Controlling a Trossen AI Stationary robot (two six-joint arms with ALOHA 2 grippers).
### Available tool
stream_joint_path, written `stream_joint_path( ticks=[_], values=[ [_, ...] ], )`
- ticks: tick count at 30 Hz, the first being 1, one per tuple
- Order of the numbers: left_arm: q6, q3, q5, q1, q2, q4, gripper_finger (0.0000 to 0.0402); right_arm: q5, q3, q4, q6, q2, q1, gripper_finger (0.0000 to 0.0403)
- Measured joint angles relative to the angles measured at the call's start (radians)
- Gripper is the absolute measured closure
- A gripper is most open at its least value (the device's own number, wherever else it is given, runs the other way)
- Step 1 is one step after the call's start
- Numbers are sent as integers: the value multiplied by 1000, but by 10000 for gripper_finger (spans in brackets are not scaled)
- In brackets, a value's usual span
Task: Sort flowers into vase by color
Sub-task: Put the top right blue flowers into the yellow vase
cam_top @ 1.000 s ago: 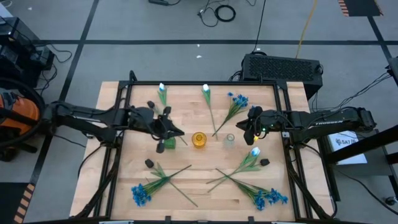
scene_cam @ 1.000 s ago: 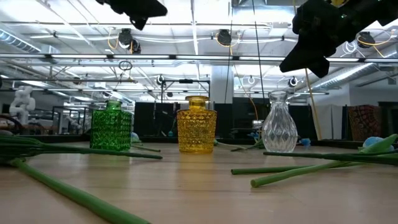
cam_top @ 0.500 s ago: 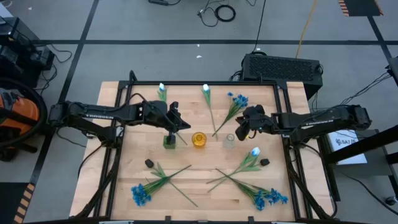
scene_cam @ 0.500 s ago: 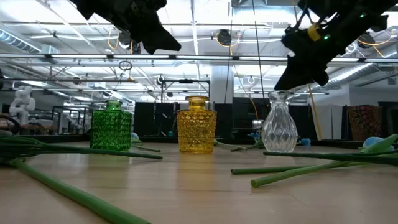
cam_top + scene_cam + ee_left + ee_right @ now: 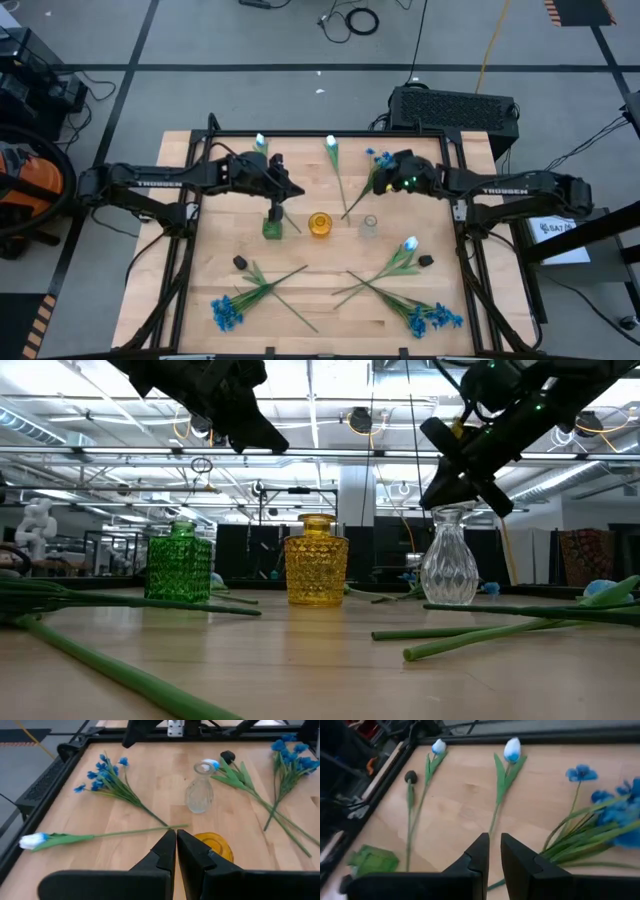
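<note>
From above, the right gripper (image 5: 388,181) hovers empty over the blue flowers (image 5: 380,165) near the desk's far edge; the left gripper (image 5: 283,187) waits above the green vase (image 5: 272,226). Its wrist view shows the right gripper's fingers (image 5: 481,851) nearly closed, so spread them before descending on the stems.

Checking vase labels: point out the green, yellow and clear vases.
green vase (image 5: 179,565), low view, front of body
yellow vase (image 5: 317,570), low view, front of body
clear vase (image 5: 449,572), low view, bulb of body

Flowers lie flat on the table around three small vases: blue clusters (image 5: 383,160) at 1, (image 5: 226,313) at 7, (image 5: 438,319) at 5; white tulips (image 5: 331,146) at 12, (image 5: 260,144) at 11, (image 5: 409,244) near 4; apparently dark buds (image 5: 240,262) (image 5: 426,261)
</note>
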Motion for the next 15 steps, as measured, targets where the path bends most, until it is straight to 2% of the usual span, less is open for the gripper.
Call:
stream_joint_path(
  ticks=[2, 6, 10, 15],
  values=[
    [0, 0, -7, 0, 1, -1, 377, -45, 24, -4, -23, 12, -23, 362],
    [0, 0, -14, 0, 0, 0, 377, -54, 76, -72, -24, 20, -47, 362],
    [-1, 0, -16, -2, 1, 0, 377, -49, 155, -202, -14, 34, -62, 362],
    [-47, 0, -18, -6, 1, 0, 377, -37, 296, -372, -50, 113, -64, 362]
  ],
)
